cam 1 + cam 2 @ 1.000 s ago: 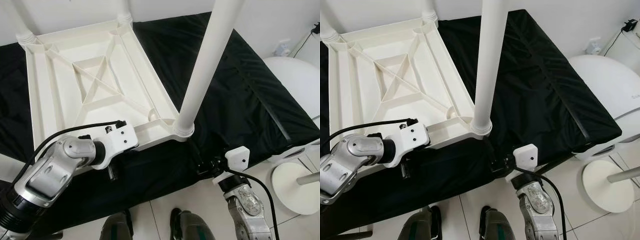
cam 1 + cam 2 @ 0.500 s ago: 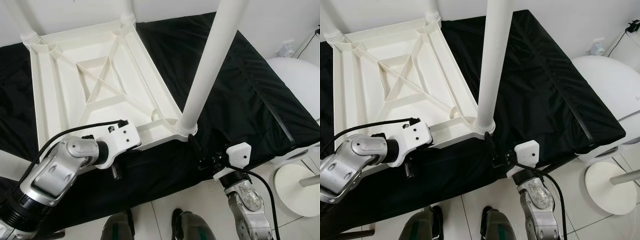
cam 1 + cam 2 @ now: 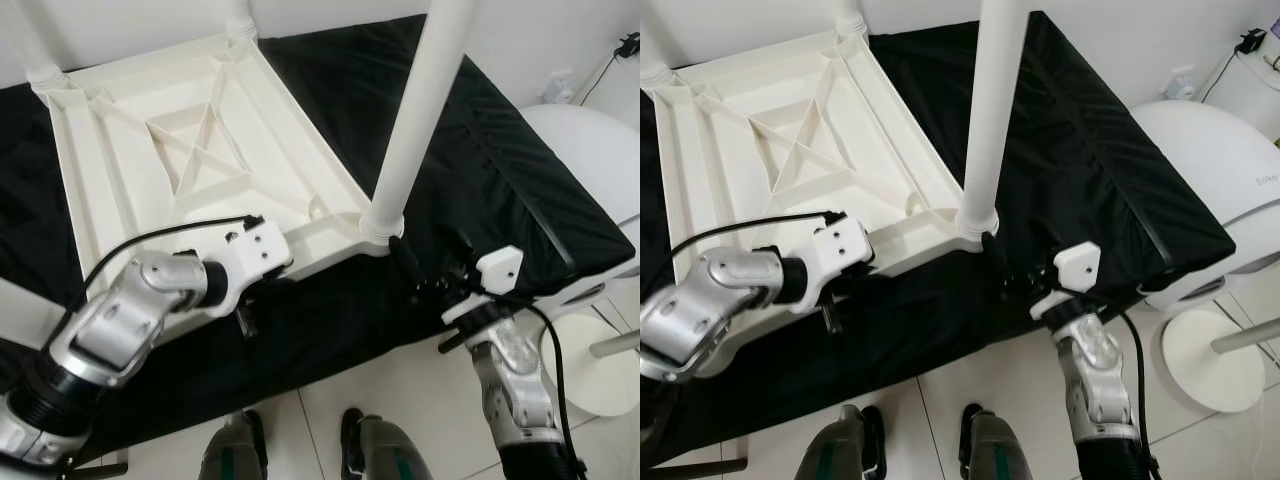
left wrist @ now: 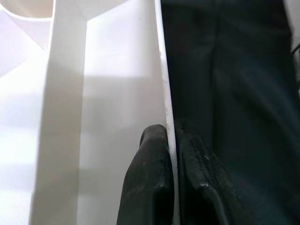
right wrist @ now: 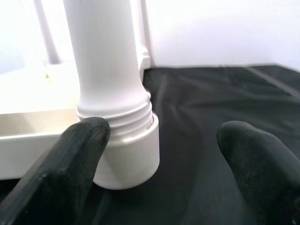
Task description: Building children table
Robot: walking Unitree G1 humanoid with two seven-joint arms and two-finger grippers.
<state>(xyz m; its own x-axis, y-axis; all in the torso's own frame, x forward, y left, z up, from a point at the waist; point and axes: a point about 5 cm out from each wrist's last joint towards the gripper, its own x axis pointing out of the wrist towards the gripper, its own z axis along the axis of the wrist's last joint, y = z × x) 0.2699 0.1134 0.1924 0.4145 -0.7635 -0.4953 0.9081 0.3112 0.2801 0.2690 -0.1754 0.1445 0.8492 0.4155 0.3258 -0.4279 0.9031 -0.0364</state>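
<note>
An upturned white plastic table top (image 3: 190,170), its underside ribbed with a cross-braced rectangle, is laid on a matte black cloth (image 3: 480,150) draped over a raised surface. Its thin near rim is pinched between the closed fingers of the left gripper (image 4: 171,154). At the near right corner a smooth round white leg (image 3: 415,110) is seen standing upright in a threaded socket, with the fingers of the right gripper (image 5: 161,145) spread wide just beside its base, open black cloth beyond and a rounded white appliance (image 3: 590,160) farther right.
</note>
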